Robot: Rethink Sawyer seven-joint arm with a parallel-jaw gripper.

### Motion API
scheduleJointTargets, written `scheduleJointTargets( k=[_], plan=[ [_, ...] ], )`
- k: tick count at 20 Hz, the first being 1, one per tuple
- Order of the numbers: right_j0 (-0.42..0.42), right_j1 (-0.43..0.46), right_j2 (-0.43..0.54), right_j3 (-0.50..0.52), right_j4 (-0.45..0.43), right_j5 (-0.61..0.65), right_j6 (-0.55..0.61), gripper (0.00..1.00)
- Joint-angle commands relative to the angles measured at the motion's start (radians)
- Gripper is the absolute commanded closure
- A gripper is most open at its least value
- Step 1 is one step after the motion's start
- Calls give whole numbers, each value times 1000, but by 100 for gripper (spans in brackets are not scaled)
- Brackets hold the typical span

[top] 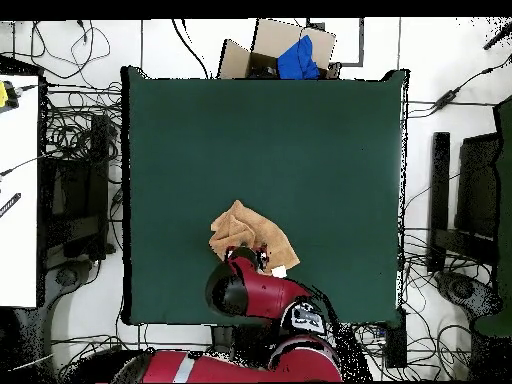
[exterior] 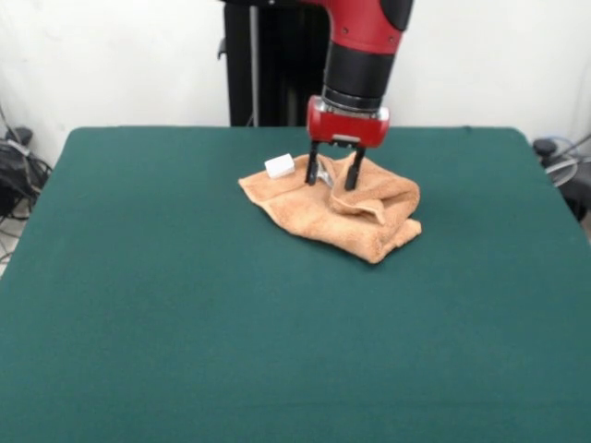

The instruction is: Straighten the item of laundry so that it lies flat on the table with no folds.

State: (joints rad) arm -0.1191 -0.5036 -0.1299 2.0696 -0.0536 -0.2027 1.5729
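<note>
Green felt covers the wide table (exterior: 138, 305), and toward the robot's side of it lies the peach towel (exterior: 365, 217), rumpled and folded over itself. A white block rests on it at one corner. The gripper (exterior: 333, 174) stands down on the cloth, jaws parted wide, tips pressing into a fold.

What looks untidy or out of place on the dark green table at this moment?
The small peach-orange terry towel is crumpled on the dark green felt-like table, folded over itself in thick layers on its one side. A small white block rests on it at one corner. The red and black gripper stands open over the folds.
</note>
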Motion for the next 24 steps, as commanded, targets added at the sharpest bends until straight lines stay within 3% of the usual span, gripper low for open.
scheduleJointTargets(
  k=[1,16,17,24],
  plan=[
    [-4,74,85,-106,-4,-50,173,0],
    [-76,129,164,-152,-78,-119,180,0],
    [-76,131,164,-152,-85,-144,189,100],
    [-74,120,166,-138,-70,-105,189,100]
  ],
)
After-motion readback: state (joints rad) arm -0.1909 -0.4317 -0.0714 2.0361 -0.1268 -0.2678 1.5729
